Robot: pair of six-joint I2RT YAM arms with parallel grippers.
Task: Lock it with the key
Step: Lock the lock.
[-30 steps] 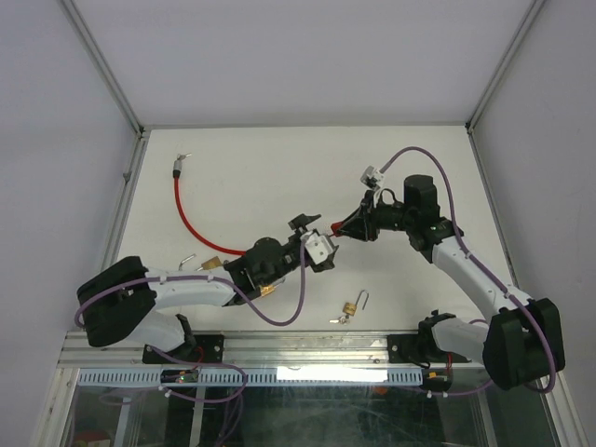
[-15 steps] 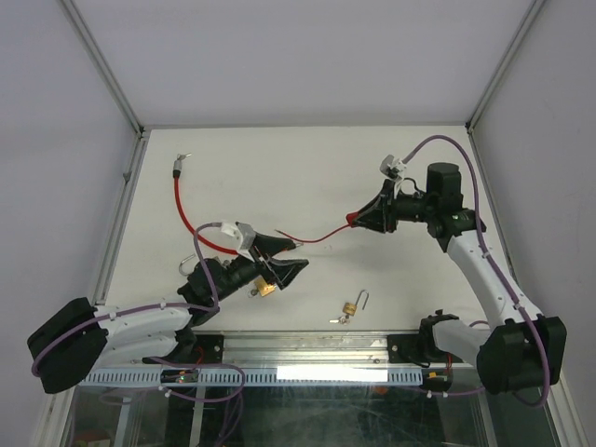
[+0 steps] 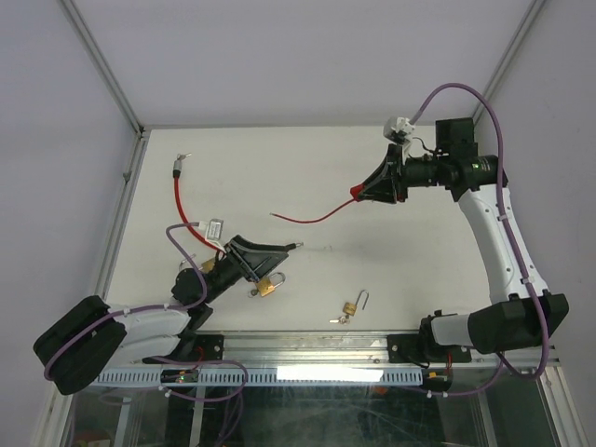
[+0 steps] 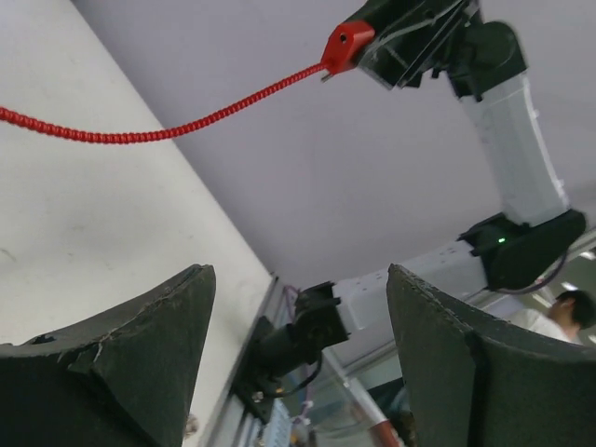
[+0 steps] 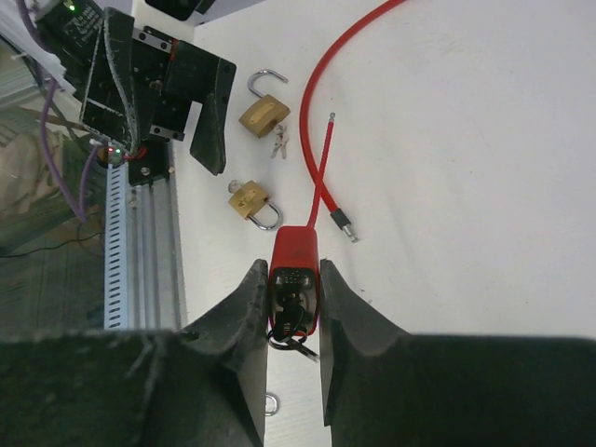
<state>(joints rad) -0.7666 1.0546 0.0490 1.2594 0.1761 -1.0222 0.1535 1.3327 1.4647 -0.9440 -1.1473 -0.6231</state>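
Note:
My right gripper [image 3: 361, 194] is raised at the far right, shut on a red lock body [image 3: 354, 195]. In the right wrist view the lock body [image 5: 294, 244] sits between the fingers, with a dark key on a black ring [image 5: 296, 337] at its near end. A thin red cable [image 3: 312, 217] sticks out from the lock body into the air. My left gripper [image 3: 279, 263] is low at the near left, open, with nothing between its fingers [image 4: 149, 345]. The left wrist view looks up at the held lock body [image 4: 346, 45].
A thicker red cable [image 3: 182, 209] lies along the left side, with a metal end [image 3: 180, 161] at the back. A brass padlock [image 3: 270, 286] rests just by the left gripper. Another brass padlock [image 3: 352, 305] with small keys lies near the front edge.
The right arm has risen and swung back to the right with the lock body, drawing the thin cable along. The left arm has pulled away from it to the near left.

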